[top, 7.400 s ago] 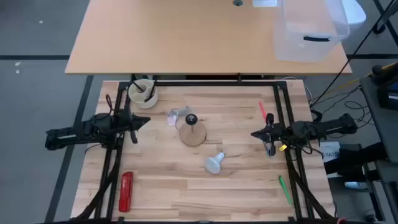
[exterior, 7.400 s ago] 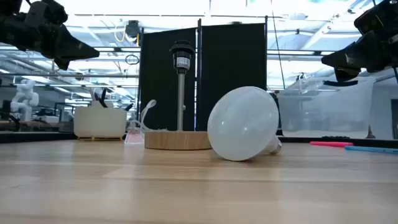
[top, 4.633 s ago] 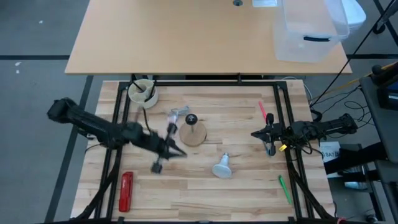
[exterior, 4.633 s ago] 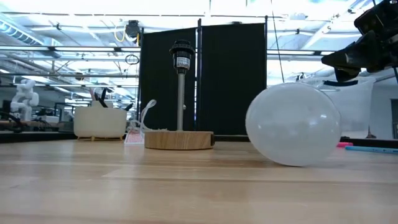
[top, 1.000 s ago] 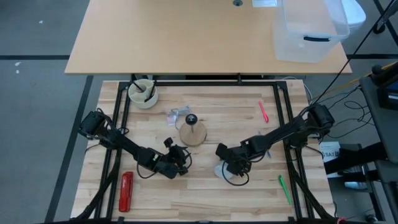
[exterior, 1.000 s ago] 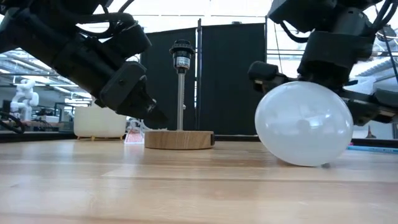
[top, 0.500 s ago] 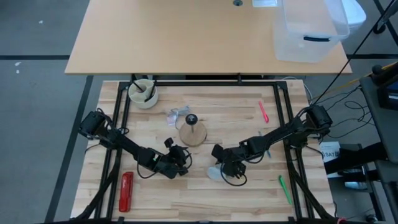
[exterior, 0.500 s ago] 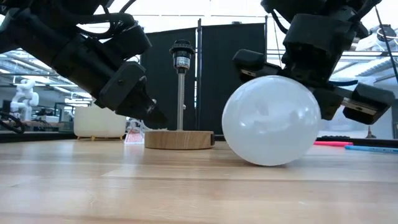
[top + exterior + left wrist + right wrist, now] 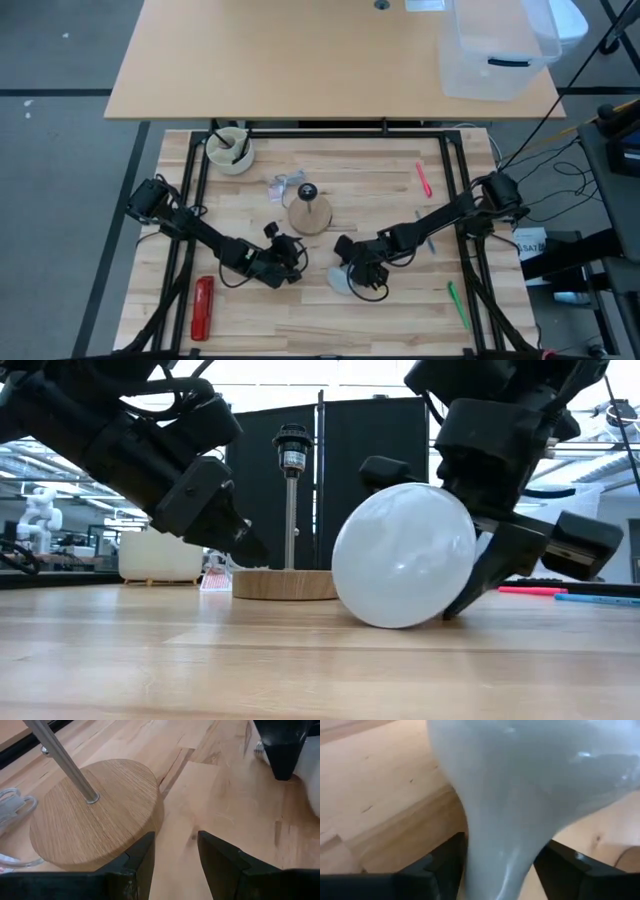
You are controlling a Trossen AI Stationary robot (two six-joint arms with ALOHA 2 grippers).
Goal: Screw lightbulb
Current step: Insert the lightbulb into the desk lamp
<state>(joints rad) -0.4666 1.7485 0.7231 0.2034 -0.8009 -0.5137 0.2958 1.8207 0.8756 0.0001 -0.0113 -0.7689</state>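
Observation:
The white lightbulb (image 9: 341,282) lies on the wooden table, near the middle and toward the near side, its round dome (image 9: 403,555) facing the low camera. My right gripper (image 9: 354,279) is closing on it. The lamp stand, a round wooden disc (image 9: 311,215) with a metal rod and a black socket (image 9: 292,448), stands upright just beyond. My left gripper (image 9: 291,263) hovers low and open, close to the disc's near left side (image 9: 95,817), with nothing between its fingers (image 9: 142,857). My right gripper has the bulb's tapering neck (image 9: 502,847) between its two fingers (image 9: 445,865), behind the dome. The fingers come from the table's right, slanting downward. The dome points away from the gripper, and its underside (image 9: 400,622) meets the table top.
A red tool (image 9: 203,308) lies near the front left. A cream cup (image 9: 229,150) stands far left, and a clear plastic piece (image 9: 283,187) lies beside the stand. A pink pen (image 9: 422,180) and a green pen (image 9: 457,304) lie at the right. A clear bin (image 9: 495,45) stands on the far table.
My right gripper has moved toward the table's left edge, taking the lightbulb with it. The bulb has slid along the table top toward my left gripper, its dome staying low.

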